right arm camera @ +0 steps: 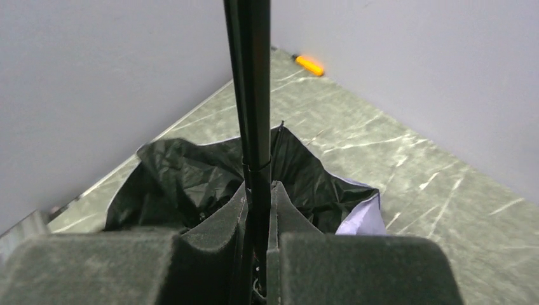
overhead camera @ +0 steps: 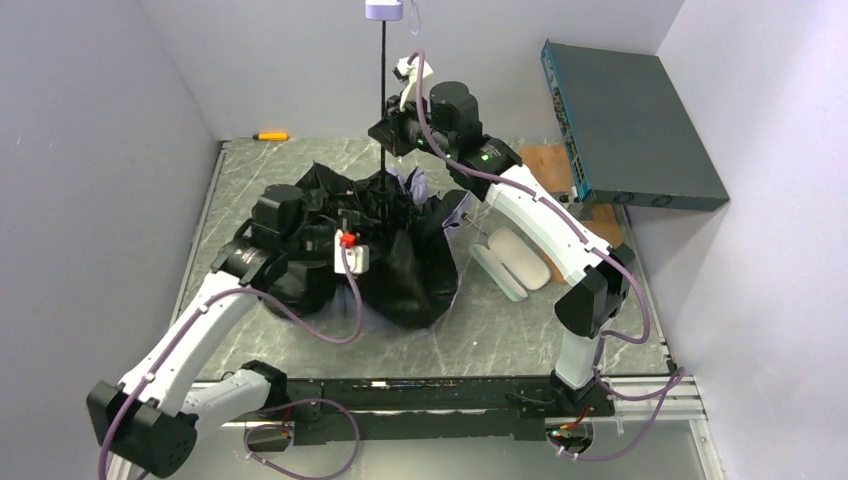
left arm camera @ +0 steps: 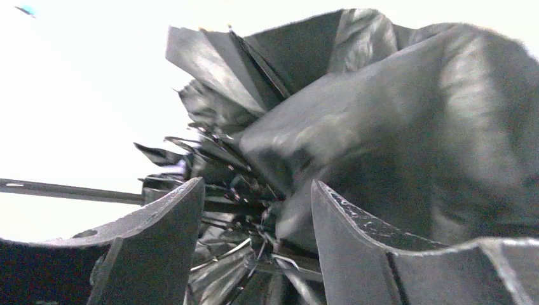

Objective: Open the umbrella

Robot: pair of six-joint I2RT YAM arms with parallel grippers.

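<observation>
From above, the umbrella [overhead camera: 405, 265] slumps in a black crumpled heap mid-surface [overhead camera: 520, 330], its thin shaft [overhead camera: 385, 90] upright and its lavender handle [overhead camera: 384, 10] at the frame's top edge. The right tool [overhead camera: 392, 133] is clenched on the shaft above the canopy, the left tool [overhead camera: 345, 240] is sunk in the folds, and a pale oval case [overhead camera: 515, 262] lies just beside. Only the left wrist camera shows the left tool released, jaws apart around metal ribs [left arm camera: 241, 190] and black lining. The right wrist view shows foam pads [right arm camera: 289, 219] pinching the shaft, and a small orange object [right arm camera: 309, 64] by the far wall
</observation>
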